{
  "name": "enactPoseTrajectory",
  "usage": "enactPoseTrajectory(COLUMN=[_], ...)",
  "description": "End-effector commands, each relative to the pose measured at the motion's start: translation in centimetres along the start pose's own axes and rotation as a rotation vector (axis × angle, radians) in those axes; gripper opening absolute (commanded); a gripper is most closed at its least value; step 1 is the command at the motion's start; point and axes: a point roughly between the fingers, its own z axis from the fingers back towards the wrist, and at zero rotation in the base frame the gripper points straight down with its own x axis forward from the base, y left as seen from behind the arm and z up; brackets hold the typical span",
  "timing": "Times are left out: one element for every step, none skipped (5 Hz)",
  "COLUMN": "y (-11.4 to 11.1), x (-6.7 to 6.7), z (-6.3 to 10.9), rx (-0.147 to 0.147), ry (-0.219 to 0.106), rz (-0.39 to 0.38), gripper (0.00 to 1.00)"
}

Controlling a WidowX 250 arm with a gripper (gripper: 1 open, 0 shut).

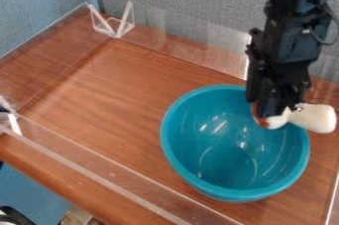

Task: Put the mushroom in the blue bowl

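Note:
The blue bowl (233, 141) is a large glossy teal bowl on the wooden table, right of centre and near the front. My gripper (275, 116) hangs over the bowl's far right part, shut on the mushroom (307, 118). The mushroom lies sideways: its cream stem sticks out to the right past the bowl's rim, and the reddish cap shows just at the fingertips. The black arm rises from there to the top right corner.
A clear plastic wall (79, 166) edges the wooden table (93, 90) along the front and left. A small white wire stand (111, 19) sits at the back left. Blue fabric panels close off the back.

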Motion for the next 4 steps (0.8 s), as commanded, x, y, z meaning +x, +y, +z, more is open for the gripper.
enactPoseTrajectory(y=[-0.59,-0.74,-0.78,-0.86], x=[0.32,0.29,0.42,0.12], z=[2.17,2.01,1.72,1.71], rx=[0.035,0.034,0.034,0.035], ry=[-0.07,-0.07,-0.072,-0.075], rz=[-0.023,-0.023,-0.02,-0.008], gripper=[0.0,1.0,1.0,1.0])
